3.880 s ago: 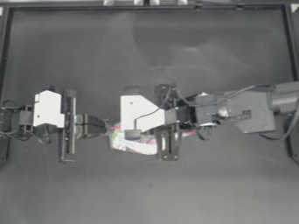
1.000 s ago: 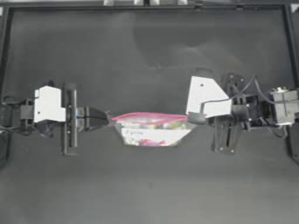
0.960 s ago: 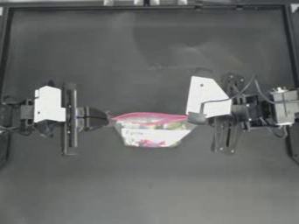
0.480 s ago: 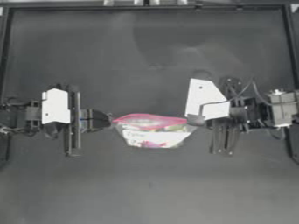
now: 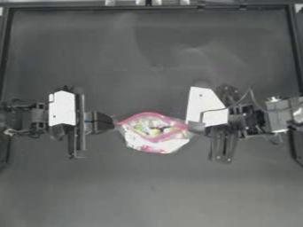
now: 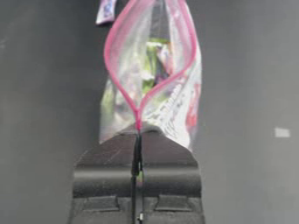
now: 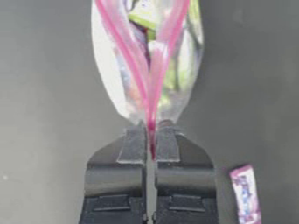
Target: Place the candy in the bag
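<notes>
The clear bag (image 5: 155,141) with its pink-red strip hangs between my two grippers at mid-table, colourful sweets showing through. Its mouth bows open into a loop. My left gripper (image 5: 116,123) is shut on the bag's left corner; in the left wrist view its jaws (image 6: 139,129) pinch the strip of the bag (image 6: 172,109). My right gripper (image 5: 190,128) is shut on the opposite corner, with the strip of the bag (image 7: 175,78) nipped by that gripper (image 7: 151,127). The candy (image 7: 245,194), a small white and purple wrapped piece, lies on the table beside the right gripper, also seen as the candy (image 6: 106,11) past the bag.
The dark table (image 5: 148,53) stretches behind and in front of the bag, bounded by a raised frame (image 5: 148,6) along the back. The candy does not show in the top view.
My left gripper has moved right toward the right gripper, which moved left toward it. The bag's strip, stretched flat before, has slackened and bowed open into a loop.
</notes>
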You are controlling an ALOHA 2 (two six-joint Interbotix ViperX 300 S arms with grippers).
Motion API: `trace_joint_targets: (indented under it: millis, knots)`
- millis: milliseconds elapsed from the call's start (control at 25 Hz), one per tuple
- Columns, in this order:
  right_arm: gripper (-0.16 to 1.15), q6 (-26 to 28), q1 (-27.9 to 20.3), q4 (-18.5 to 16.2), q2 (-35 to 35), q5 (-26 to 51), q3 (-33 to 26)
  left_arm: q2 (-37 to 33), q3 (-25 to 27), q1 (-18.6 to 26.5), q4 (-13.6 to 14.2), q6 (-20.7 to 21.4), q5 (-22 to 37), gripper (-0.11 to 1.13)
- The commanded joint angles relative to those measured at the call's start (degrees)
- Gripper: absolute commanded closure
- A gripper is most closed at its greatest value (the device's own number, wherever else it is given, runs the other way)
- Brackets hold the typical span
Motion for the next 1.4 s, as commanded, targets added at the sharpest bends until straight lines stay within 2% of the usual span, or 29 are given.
trace_joint_targets:
  millis: [40, 360, 960, 1400]
  knots:
    - [0.93, 0.1, 0.0, -0.4, 0.3, -1.4, -0.4, 0.8, -1.8, -0.2, 0.0, -0.1, -0.4, 0.98]
    - [0.93, -0.2, -0.7, -0.5, 2.6, -2.9, -0.3, 3.6, -2.5, -1.0, -0.1, -0.1, -1.0, 0.98]
    - [0.93, 0.3, -0.7, -0.7, 5.9, -6.4, 0.1, 8.4, -2.6, -2.6, -0.1, -0.4, -6.9, 0.98]
    - [0.93, 0.4, -1.1, -0.6, 6.0, -6.4, 0.4, 11.2, -2.9, -3.3, -0.1, -0.4, -8.3, 0.98]
